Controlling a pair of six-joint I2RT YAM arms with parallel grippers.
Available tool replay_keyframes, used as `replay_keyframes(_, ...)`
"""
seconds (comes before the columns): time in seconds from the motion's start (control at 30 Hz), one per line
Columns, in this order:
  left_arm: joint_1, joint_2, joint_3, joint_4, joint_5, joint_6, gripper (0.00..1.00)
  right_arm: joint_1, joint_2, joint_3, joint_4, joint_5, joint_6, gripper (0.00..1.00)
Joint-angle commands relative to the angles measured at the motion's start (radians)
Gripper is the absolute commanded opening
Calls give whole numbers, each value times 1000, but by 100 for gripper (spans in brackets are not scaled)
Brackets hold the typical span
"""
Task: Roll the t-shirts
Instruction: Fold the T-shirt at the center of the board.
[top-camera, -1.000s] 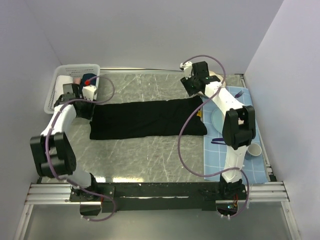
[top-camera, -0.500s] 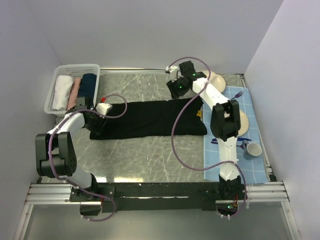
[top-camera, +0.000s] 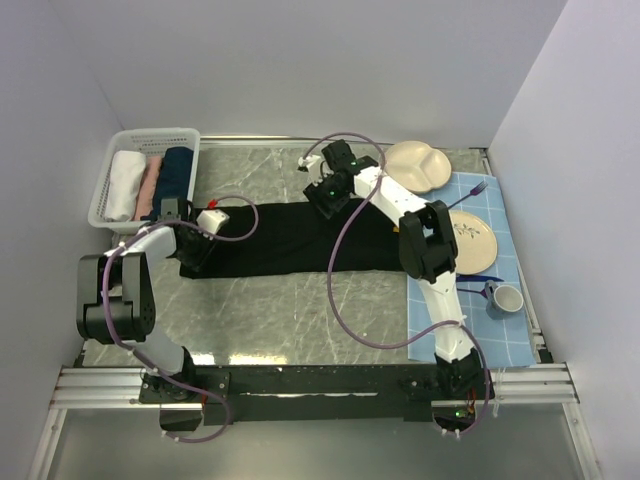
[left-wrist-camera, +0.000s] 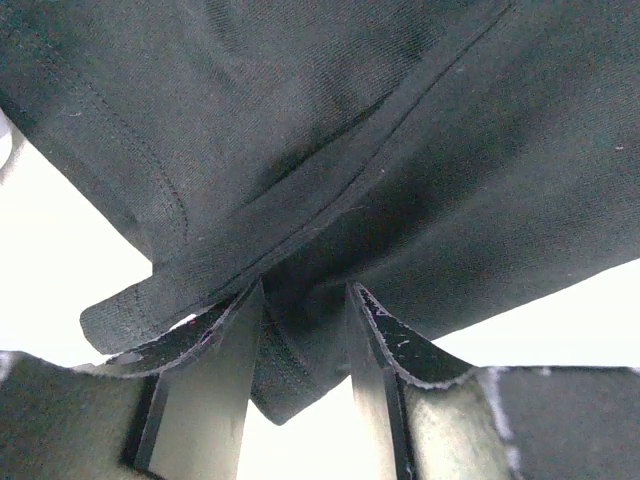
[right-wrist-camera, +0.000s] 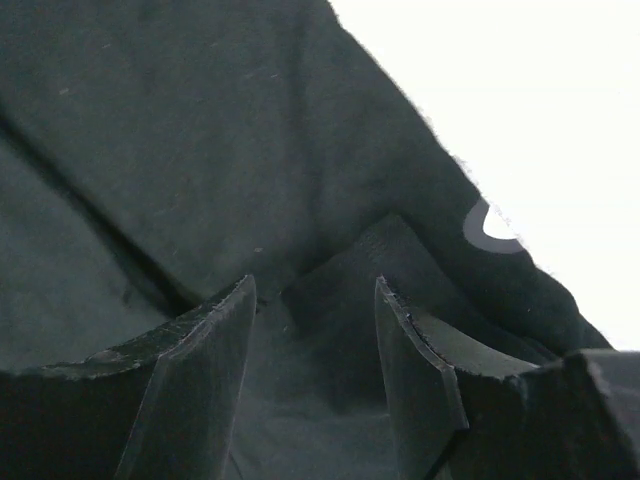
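The left gripper (left-wrist-camera: 300, 292) has a fold of hem between its half-parted jaws; whether they bite it I cannot tell. The right gripper (right-wrist-camera: 315, 288) stands spread, tips down on cloth. At 11 o'clock from the left gripper sits a white slatted plastic basket (top-camera: 150, 133) holding rolled white, pink and navy cloths; at 3 o'clock from the right gripper lie a cream divided plate (top-camera: 418, 165) and a blue checked mat (top-camera: 500, 335) bearing a round plate and a mug. The right arm and its purple cable (top-camera: 335, 270) cross the garment. A grey marbled tabletop (top-camera: 300, 310) carries everything; pale walls enclose it. The black cloth t-shirt (top-camera: 280, 240) lies flat in a long band; the left gripper meets its 9 o'clock end, and the right its 12 o'clock edge.
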Motion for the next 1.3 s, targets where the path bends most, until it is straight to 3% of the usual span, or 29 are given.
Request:
replay_keyframes(0.0, -4, 8, -60, 6, -26, 6, 44, -4, 30, 50, 55, 95, 62, 58)
replay_keyframes(0.2, -4, 1, -74, 2, -20, -2, 43, -1, 119, 180, -13, 152, 107, 56)
replay_keyframes(0.43, -4, -7, -72, 0, -18, -2, 43, 8, 123, 186, -27, 159, 136, 27)
replay_keyframes(0.53, -2, -12, -78, 0, -11, -6, 43, 10, 89, 182, -18, 139, 154, 19)
replay_keyframes(0.67, -4, -21, -84, 3, -1, -11, 43, 16, 49, 194, 22, 113, 170, 15)
replay_keyframes(0.83, -4, -33, -81, -6, 5, -13, 43, 30, 30, 182, 88, 79, 176, 18)
replay_keyframes(0.97, -4, -71, -45, -41, 38, -19, 49, 31, 52, 172, 105, 129, 199, 41)
replay_keyframes(1.0, -4, -109, -32, -53, 45, -16, 57, 28, 46, 172, 99, 142, 215, 47)
replay_keyframes(1.07, -4, -165, 16, -81, 58, -5, 61, 16, 12, 143, 110, 148, 235, 49)
replay_keyframes(1.1, -4, -217, 37, -101, 69, 12, 67, 11, -38, 122, 120, 145, 251, 52)
replay_keyframes(1.2, -4, -309, 113, -220, 146, 151, 76, -4, -119, 77, 127, 125, 259, 54)
replay_keyframes(1.27, -4, -364, 138, -340, 198, 336, 77, -12, -149, 62, 118, 108, 262, 54)
